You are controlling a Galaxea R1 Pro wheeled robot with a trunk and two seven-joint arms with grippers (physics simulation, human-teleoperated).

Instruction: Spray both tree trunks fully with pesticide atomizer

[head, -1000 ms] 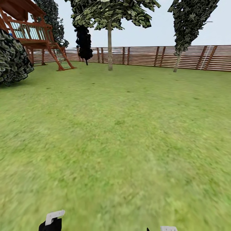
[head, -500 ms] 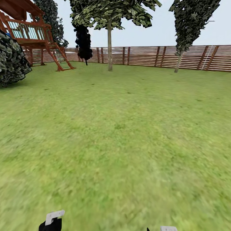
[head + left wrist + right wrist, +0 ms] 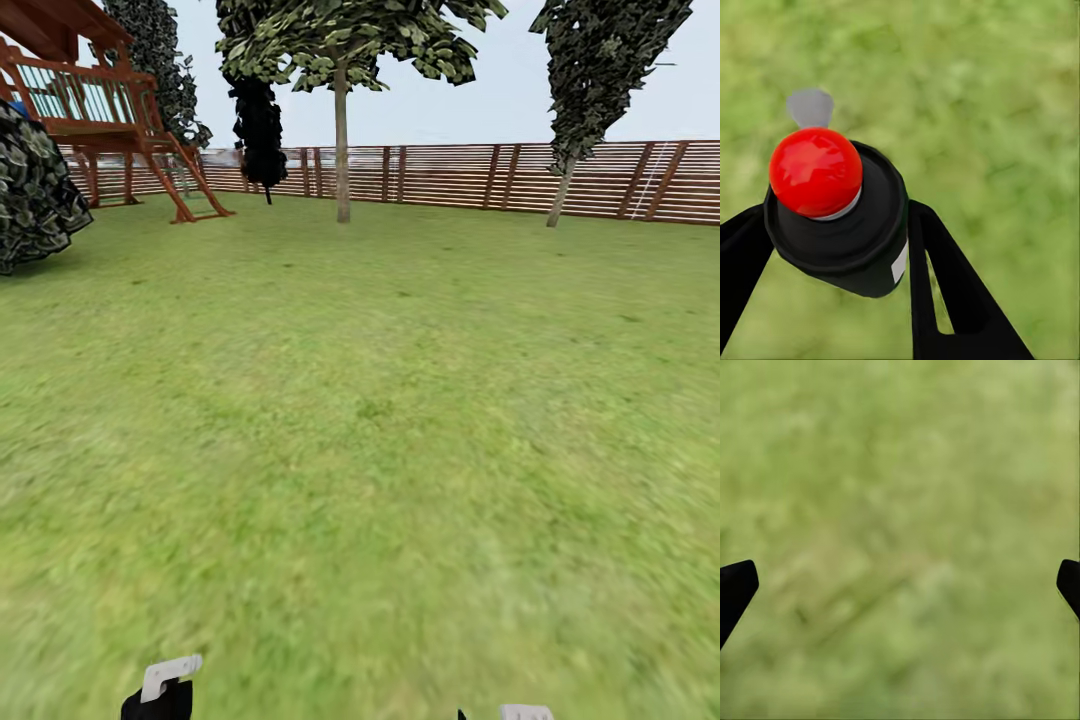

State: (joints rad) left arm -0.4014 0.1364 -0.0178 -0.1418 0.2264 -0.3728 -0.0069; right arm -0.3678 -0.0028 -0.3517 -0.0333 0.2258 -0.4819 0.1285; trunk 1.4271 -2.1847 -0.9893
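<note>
Head view: lawn (image 3: 380,430) runs to the slat fence (image 3: 450,175); tree trunk (image 3: 342,150) near the fence, second leaning trunk (image 3: 558,195) toward the lawn's far right corner, playset (image 3: 100,110) at far left. Left wrist: left gripper (image 3: 840,232) clamps the pesticide atomizer (image 3: 836,214), red top up, over grass. Right wrist: right gripper (image 3: 900,581) spread wide, holding nothing.

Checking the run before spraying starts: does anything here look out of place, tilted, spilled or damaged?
Nothing stands out. The left gripper is shut on the spray bottle, its red top intact, with no spill on the grass. The right gripper is open over the lawn. The tree, fence and playset stand normally.
</note>
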